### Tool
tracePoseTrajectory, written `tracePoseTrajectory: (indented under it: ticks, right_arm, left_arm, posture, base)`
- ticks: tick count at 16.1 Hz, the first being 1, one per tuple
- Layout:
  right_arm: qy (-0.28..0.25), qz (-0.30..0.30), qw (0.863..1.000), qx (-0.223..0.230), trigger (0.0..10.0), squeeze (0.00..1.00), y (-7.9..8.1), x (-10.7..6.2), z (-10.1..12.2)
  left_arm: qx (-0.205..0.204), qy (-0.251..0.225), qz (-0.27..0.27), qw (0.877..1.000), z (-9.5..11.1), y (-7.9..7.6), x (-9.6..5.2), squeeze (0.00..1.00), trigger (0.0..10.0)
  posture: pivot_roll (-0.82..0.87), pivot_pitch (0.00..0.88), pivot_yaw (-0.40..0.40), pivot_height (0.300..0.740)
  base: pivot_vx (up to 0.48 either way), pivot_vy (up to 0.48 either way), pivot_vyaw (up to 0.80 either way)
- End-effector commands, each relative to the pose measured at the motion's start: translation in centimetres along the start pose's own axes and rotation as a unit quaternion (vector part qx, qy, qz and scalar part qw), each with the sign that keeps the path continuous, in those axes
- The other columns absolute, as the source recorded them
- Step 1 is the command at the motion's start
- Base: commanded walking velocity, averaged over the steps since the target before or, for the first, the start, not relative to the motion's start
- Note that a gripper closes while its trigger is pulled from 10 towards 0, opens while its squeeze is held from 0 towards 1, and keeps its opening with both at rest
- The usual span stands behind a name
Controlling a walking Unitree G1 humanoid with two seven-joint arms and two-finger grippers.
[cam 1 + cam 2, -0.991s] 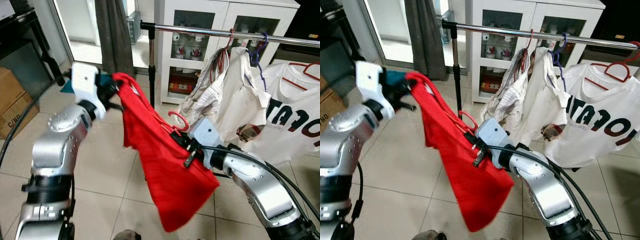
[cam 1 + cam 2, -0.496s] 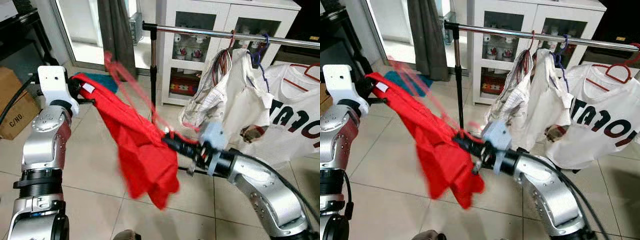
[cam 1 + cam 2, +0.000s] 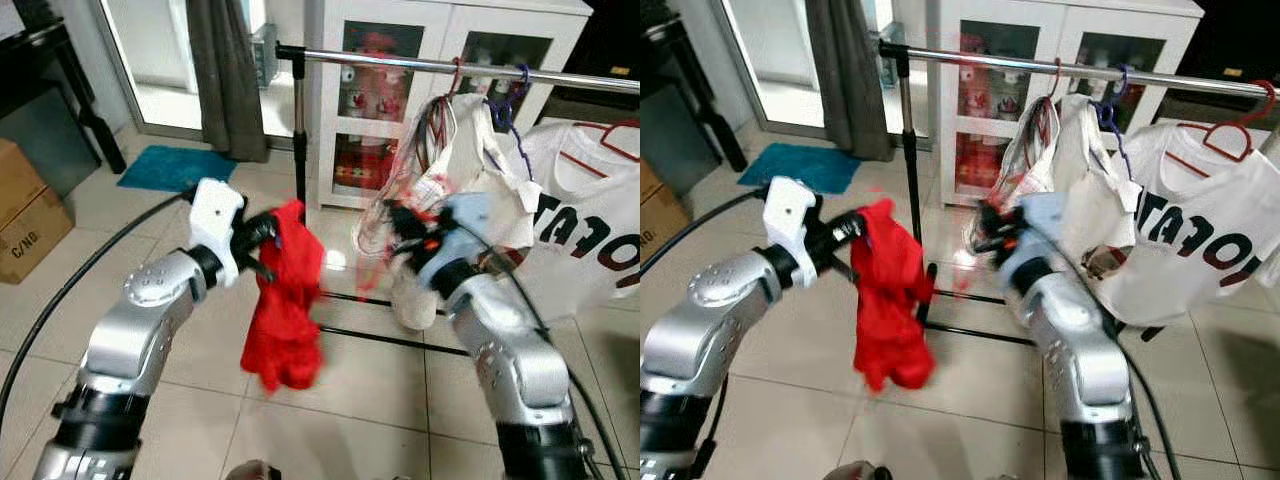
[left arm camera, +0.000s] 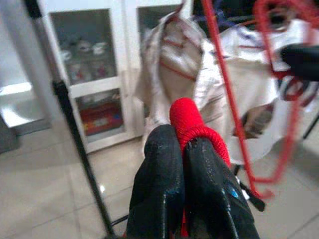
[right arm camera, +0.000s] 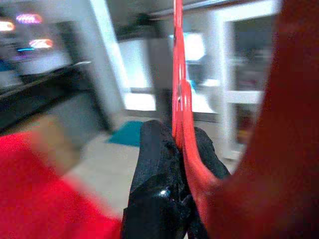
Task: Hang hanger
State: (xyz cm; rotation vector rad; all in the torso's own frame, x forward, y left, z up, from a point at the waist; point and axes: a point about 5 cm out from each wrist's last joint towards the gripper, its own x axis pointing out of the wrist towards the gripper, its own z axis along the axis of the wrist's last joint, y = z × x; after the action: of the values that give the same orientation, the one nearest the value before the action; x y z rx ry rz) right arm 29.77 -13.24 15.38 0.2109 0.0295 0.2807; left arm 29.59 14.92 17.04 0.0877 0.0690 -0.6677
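Nearest the camera, two silver robot arms reach forward over a pale tiled floor (image 3: 200, 400). The left gripper (image 3: 262, 235) has its black fingers (image 4: 162, 189) pressed together on a fold of a red garment (image 3: 285, 310), which hangs bunched and limp below it, clear of the floor. The right gripper (image 5: 174, 149) is raised toward the clothes rail, its fingers clamped on the thin red hanger (image 4: 234, 109); in the head views this gripper and hanger are blurred, just in front of the hanging clothes. Whether the hanger's hook touches the rail cannot be told.

Beyond the arms stands a clothes rail (image 3: 400, 62), a chrome bar on a dark upright post (image 3: 300, 150) at its left end. Toward the bar's right end hang a checked shirt (image 3: 410, 190), a cream garment (image 3: 490, 170) on a blue hanger (image 3: 512, 95), and a white T-shirt with dark lettering (image 3: 590, 230) on another red hanger.

Behind the rail is a white cabinet with glass doors (image 3: 370, 100). Farther left are a grey curtain (image 3: 225, 70), a teal mat (image 3: 175, 165) and a cardboard box (image 3: 25, 215).
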Motion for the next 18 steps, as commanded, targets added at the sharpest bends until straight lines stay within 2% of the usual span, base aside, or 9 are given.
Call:
tracePoseTrajectory:
  ticks: [1,2,3,4,5,7,11,16,18]
  right_arm:
    - [0.0,-0.044,0.999,-0.002,0.0,0.0,-1.1,0.0,0.0]
    - [0.004,-0.057,0.998,-0.011,0.0,0.0,-1.5,-0.1,-0.1]
    - [0.044,-0.064,0.997,-0.017,10.0,0.0,-1.9,-0.4,-1.0]
    - [0.034,-0.055,0.998,-0.02,10.0,0.0,-1.7,-0.8,-1.0]
    - [0.04,-0.074,0.996,-0.023,10.0,0.0,-2.0,-1.2,-1.3]
    - [0.053,-0.156,0.986,-0.03,10.0,0.0,-3.3,-2.6,-2.0]
    - [0.036,-0.171,0.984,0.022,10.0,0.0,-3.5,-3.1,-1.7]
    - [0.039,-0.229,0.967,-0.101,10.0,0.0,-4.0,-3.4,-1.7]
    - [0.057,-0.214,0.973,-0.067,10.0,0.0,-3.7,-3.5,-2.1]
  left_arm:
    - [0.004,-0.022,0.011,1.0,1.1,0.4,-0.5,0.0,0.0]
    - [0.004,-0.021,0.033,0.999,1.0,0.8,-0.6,0.0,0.0]
    - [-0.008,-0.018,0.108,0.994,0.4,2.1,-1.1,0.0,0.0]
    - [-0.026,-0.025,0.135,0.99,0.0,2.4,-1.4,0.0,2.5]
    - [-0.028,-0.021,0.152,0.988,-0.5,2.5,-1.6,0.0,10.0]
    - [-0.047,-0.005,0.178,0.983,-1.8,1.6,-1.6,0.0,10.0]
    - [-0.041,-0.021,0.195,0.98,-2.0,0.6,-1.1,0.05,10.0]
    - [0.007,-0.022,0.17,0.985,-1.7,-0.2,-0.9,0.0,10.0]
    - [0.006,-0.004,0.187,0.982,-2.3,0.0,-0.6,0.0,10.0]
  posture:
    - [-0.01,0.0,0.019,0.74]
    - [-0.01,0.0,0.019,0.74]
    - [-0.01,0.0,0.015,0.74]
    - [-0.01,0.0,0.015,0.74]
    - [-0.01,0.0,0.009,0.74]
    - [-0.01,0.0,0.011,0.74]
    - [-0.02,0.0,0.016,0.74]
    - [-0.04,0.0,0.039,0.74]
    - [-0.05,0.0,0.044,0.74]
  base:
    - [0.0,0.0,0.0]
    - [0.0,0.0,0.0]
    - [0.0,0.0,0.0]
    - [0.0,0.0,0.0]
    - [0.0,0.0,0.0]
    - [0.0,0.0,-0.8]
    - [0.0,0.0,-0.8]
    - [0.0,0.0,-0.77]
    - [0.0,0.0,-0.79]
